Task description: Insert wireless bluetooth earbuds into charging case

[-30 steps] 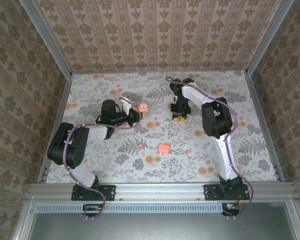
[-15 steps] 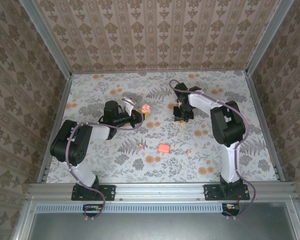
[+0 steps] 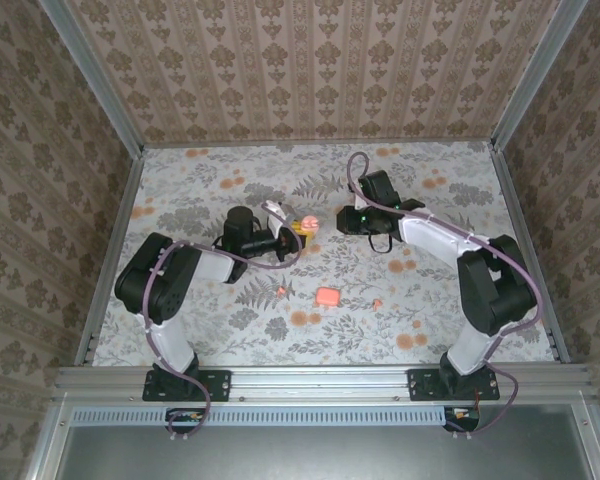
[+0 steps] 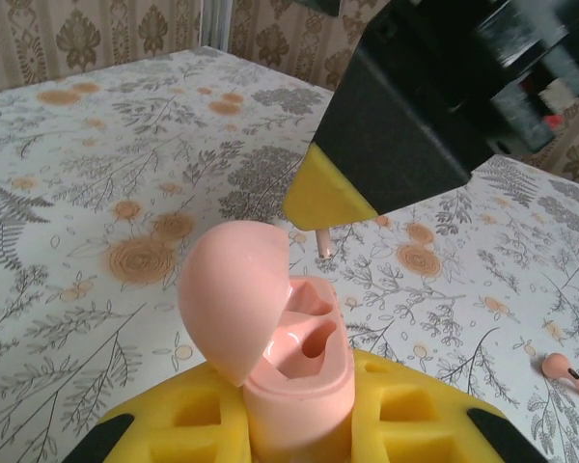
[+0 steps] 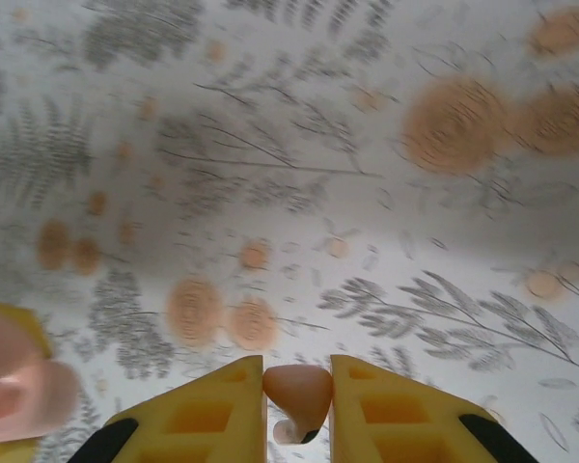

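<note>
Overhead, the left gripper (image 3: 298,230) is clamped on the open charging case (image 3: 306,221), with the right gripper (image 3: 350,222) just beside it. At the left wrist, the case stands upright between yellow pads (image 4: 415,415), lid tipped back, and 1 loose earbud (image 4: 565,371) lies on the floral table (image 4: 96,164). At the right wrist, the yellow fingers pinch a 2nd earbud (image 5: 297,394).

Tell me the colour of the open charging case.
Salmon-pink case, clearest in the left wrist view.

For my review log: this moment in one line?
left fingers: hold open charging case | right fingers: hold earbud | earbud not inserted
</note>
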`<state>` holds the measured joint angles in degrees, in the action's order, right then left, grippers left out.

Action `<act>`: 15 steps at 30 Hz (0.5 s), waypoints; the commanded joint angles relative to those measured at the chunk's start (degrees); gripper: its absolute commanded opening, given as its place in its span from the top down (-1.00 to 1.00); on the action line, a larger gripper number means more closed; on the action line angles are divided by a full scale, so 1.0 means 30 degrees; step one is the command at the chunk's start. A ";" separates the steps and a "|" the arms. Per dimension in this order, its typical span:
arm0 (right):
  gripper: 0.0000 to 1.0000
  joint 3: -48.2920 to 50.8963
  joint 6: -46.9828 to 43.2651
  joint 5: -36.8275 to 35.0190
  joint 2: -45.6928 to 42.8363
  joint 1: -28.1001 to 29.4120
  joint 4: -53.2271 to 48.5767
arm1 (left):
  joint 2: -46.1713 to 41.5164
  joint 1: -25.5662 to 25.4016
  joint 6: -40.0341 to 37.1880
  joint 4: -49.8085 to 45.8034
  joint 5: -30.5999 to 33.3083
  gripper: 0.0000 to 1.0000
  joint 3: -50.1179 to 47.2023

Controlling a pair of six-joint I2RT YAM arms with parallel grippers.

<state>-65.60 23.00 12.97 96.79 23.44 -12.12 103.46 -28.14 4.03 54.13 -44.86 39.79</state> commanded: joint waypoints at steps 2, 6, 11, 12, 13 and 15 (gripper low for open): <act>0.63 0.0856 -0.1217 0.1360 -0.1727 0.0206 0.2717 | -0.0178 0.0002 -0.0722 0.0802 -0.0542 0.73 0.0322; 0.62 0.1337 -0.1892 0.1594 -0.2806 0.0384 0.3103 | -0.0238 -0.0004 -0.0745 0.0607 -0.0796 0.73 0.0337; 0.61 0.1763 -0.3550 0.2029 -0.4200 0.0912 0.3130 | -0.0239 0.0005 -0.0251 0.0704 -0.1751 0.73 0.0642; 0.61 0.1677 -0.3826 0.2172 -0.4274 0.0967 0.2930 | -0.0239 0.0020 -0.0083 0.0785 -0.1972 0.73 0.0679; 0.62 0.1570 -0.4097 0.2237 -0.4343 0.1062 0.2735 | -0.0195 0.0034 0.0149 0.1086 -0.2260 0.73 0.0704; 0.62 0.1380 -0.4674 0.2254 -0.4417 0.1334 0.2523 | -0.0074 0.0020 0.0696 0.1658 -0.2615 0.72 0.0747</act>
<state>-61.04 13.43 17.87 84.86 26.52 -4.29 103.46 -28.10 3.90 55.00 -48.73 40.40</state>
